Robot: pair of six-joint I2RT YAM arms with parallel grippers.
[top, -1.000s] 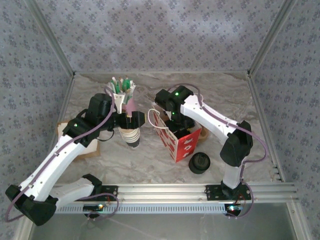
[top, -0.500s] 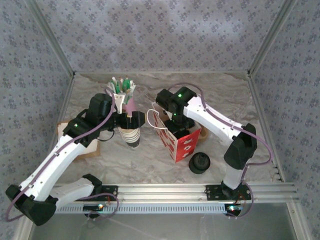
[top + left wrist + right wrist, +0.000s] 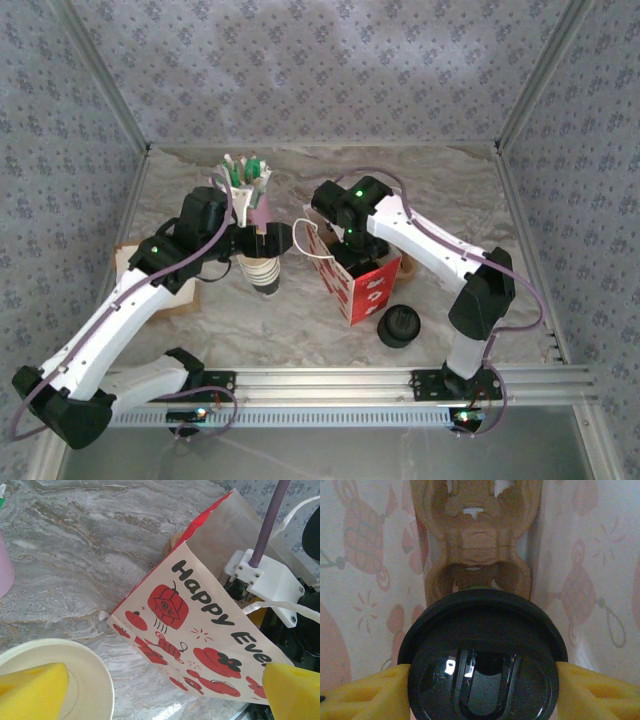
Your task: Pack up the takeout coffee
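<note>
The takeout coffee (image 3: 482, 655) shows its round black lid from above. My right gripper (image 3: 482, 682) is shut on it, one yellow finger (image 3: 365, 692) on each side of the lid. The cup hangs inside the red and white paper bag (image 3: 365, 285), above a brown pulp cup carrier (image 3: 477, 545) at the bag's bottom. The cup's sides are hidden under the lid. My left gripper (image 3: 268, 240) stands open just left of the bag (image 3: 200, 615), one yellow pad over the mouth of a white cup (image 3: 85, 680), holding nothing.
A stack of white striped cups (image 3: 262, 272) stands under my left gripper. A pink holder with sticks (image 3: 245, 185) is behind it. A pile of black lids (image 3: 398, 325) lies right of the bag. Something brown and flat (image 3: 125, 262) lies under the left arm.
The right arm's elbow has swung to the right while its gripper stays in the bag with the cup. The left arm has barely shifted.
</note>
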